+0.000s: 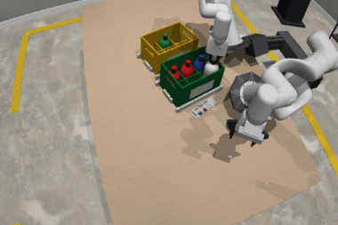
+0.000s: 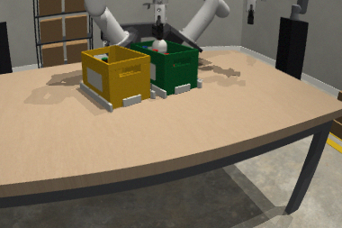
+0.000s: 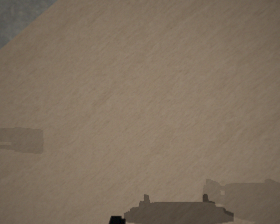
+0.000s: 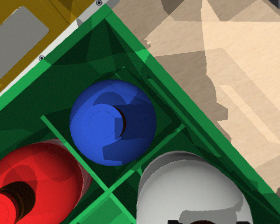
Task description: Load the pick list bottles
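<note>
The green crate (image 1: 178, 96) (image 2: 180, 76) (image 4: 150, 61) stands level beside the pick list (image 1: 204, 108), whose blue and red marks show but whose lines are too small to read. Two red bottles (image 1: 174, 76) (image 1: 187, 69) and a blue bottle (image 1: 199, 64) (image 4: 98, 125) stand in it. My right gripper (image 1: 213, 59) (image 2: 157, 36) is shut on the neck of a white bottle (image 1: 210, 69) (image 2: 159, 46) (image 4: 186, 192), upright over its corner compartment, partly below the rim. The yellow crate (image 1: 152, 60) (image 2: 130, 89) holds a green bottle (image 1: 164, 43). My left gripper (image 1: 242, 140) (image 2: 250, 17) is open and empty above the table.
Low pale rails (image 1: 199, 100) (image 2: 182, 88) run along the bases of the two crates, which stand close together. The right arm reaches over the green crate from behind. The left arm hangs in front of a dark octagonal base, away from the crates.
</note>
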Controlling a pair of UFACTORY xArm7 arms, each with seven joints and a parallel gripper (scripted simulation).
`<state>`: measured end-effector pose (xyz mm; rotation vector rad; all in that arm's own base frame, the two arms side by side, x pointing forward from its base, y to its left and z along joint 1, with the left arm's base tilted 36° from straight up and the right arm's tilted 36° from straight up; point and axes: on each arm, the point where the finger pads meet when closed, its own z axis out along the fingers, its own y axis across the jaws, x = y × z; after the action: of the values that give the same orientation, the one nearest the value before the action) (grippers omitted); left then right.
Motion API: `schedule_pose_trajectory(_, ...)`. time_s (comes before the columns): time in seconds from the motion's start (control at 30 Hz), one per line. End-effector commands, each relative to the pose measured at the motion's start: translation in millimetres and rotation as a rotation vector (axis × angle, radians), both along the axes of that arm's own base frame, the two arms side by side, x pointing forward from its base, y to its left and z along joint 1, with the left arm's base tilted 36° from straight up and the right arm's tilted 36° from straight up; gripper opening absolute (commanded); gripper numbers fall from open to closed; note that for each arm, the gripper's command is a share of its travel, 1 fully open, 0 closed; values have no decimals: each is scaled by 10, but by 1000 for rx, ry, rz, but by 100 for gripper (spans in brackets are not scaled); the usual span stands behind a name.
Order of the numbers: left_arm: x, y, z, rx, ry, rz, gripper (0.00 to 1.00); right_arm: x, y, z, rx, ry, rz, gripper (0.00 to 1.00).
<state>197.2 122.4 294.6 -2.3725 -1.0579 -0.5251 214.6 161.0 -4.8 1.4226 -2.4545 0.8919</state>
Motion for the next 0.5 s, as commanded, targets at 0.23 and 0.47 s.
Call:
schedule_pose_trajectory(0.23,5,-3,13,1,-3,-1,100,18,-31,-69,3,-1,2,0)
schedule_pose_trajectory(0.47,5,-3,13,1,-3,-1,100,28,-71,-125,3,-1,2,0)
